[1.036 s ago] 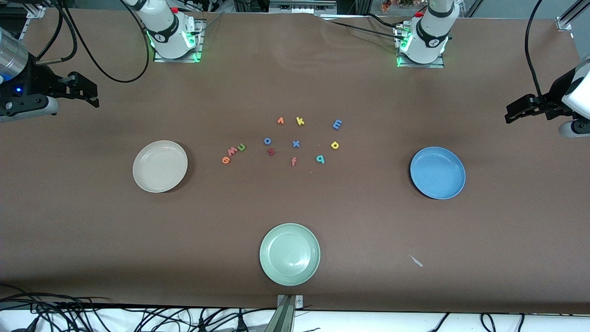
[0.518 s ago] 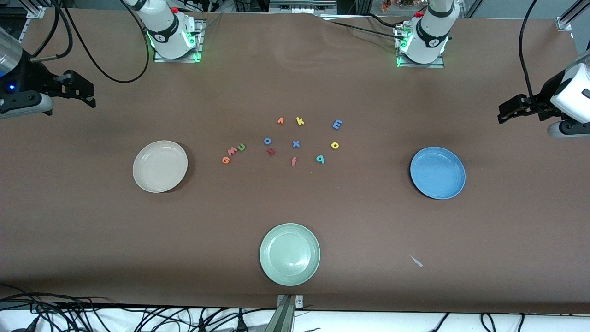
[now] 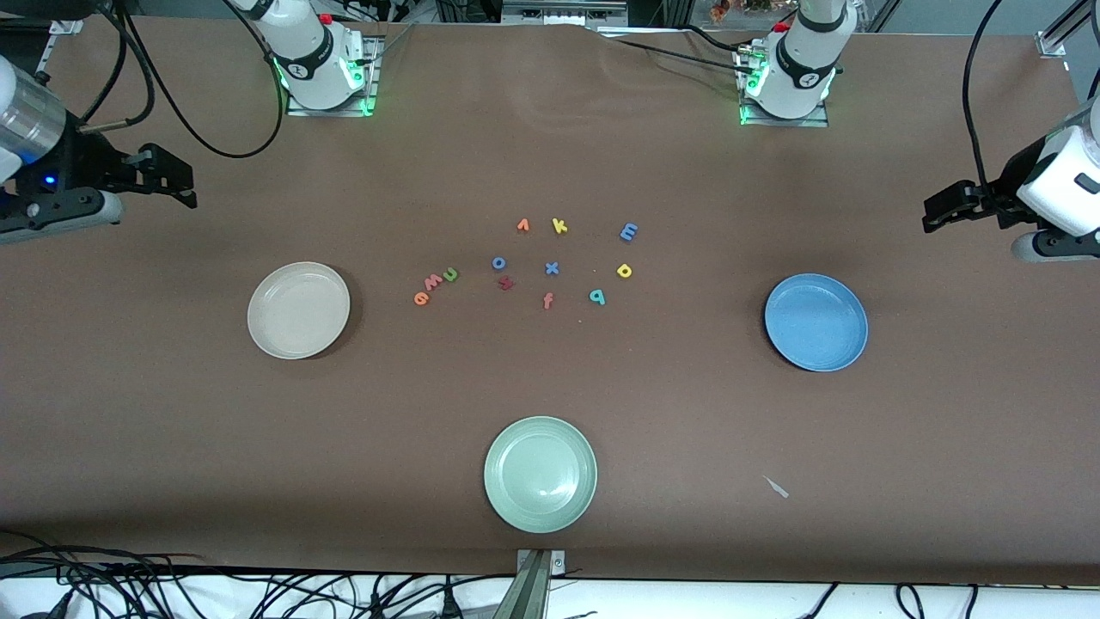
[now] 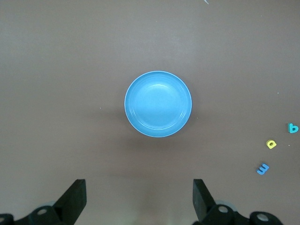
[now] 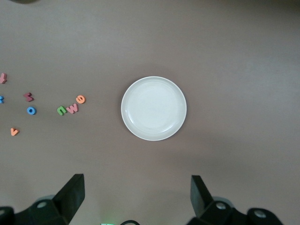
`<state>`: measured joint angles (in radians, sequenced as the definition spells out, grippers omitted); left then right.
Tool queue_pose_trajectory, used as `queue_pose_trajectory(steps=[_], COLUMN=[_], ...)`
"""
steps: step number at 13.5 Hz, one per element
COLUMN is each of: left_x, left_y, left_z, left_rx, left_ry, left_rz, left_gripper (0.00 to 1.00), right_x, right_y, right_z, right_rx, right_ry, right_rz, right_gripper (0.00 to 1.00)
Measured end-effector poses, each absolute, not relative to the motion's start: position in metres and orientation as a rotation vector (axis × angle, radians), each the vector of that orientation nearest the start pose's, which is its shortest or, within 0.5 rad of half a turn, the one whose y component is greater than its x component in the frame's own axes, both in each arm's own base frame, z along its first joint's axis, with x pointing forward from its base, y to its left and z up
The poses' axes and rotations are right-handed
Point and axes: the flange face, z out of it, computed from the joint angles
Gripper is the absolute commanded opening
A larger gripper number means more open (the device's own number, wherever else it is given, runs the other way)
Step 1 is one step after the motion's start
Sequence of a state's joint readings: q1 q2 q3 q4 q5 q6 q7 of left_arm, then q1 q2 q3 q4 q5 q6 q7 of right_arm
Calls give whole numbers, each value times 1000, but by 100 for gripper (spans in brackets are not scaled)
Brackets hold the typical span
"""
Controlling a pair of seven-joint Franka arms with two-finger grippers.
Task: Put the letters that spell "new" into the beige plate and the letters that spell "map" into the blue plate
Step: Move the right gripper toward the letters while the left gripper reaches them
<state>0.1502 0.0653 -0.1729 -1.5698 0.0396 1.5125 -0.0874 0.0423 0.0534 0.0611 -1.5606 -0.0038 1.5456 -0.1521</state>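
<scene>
Nearest the front camera sits the pale green plate (image 3: 540,474), which you should ignore. One step farther, the beige plate (image 3: 298,310) lies toward the right arm's end of the table and the blue plate (image 3: 815,322) toward the left arm's end. Both are bare.

Farther again, between the two plates, you have the letter cluster, and your next move depends on how it splits. The orange e (image 3: 421,298), salmon w (image 3: 431,283) and green n (image 3: 449,275) touch in a short slanting row on the beige plate's side, with the e nearest that plate. The teal a (image 3: 597,297), yellow p (image 3: 625,271) and blue m (image 3: 629,231) lie apart from one another on the blue plate's side. The f, dark red letter, o, x, v and k fill the middle.

By my reckoning, each arm is therefore nearer its own word.

Farthest back, the right gripper (image 3: 183,183) hangs over bare table at its own end, its fingers spread wide and holding nothing. The left gripper (image 3: 937,211) mirrors it at the other end, equally released. You should send the right gripper inward over the beige plate toward the e, with its fingers set across that row's slant.
</scene>
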Motion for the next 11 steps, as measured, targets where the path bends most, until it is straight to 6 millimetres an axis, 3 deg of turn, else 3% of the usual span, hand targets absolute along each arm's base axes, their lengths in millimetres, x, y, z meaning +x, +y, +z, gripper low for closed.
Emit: queue_pose_trajectory(steps=[3,5,7,11], left_x=[566,570,580,585], left_y=[-7,-22,-62,-171], left_z=[584,572,547,478], left_rx=[-3103,-3112,-3111,-3115], left_ry=[-96,-62,-20,8], left_rz=[187,221,252,216], left_gripper=[100,100,100,100], right_x=[577,586,588,577], right_y=[79,102,132,201], right_z=[569,543,512,432], right_rx=[-3100,-3101,-3105,-3097], right_ry=[-432,-395,-331,-134], right_rz=[155,153,164,77], right_gripper=[100,100,100,100])
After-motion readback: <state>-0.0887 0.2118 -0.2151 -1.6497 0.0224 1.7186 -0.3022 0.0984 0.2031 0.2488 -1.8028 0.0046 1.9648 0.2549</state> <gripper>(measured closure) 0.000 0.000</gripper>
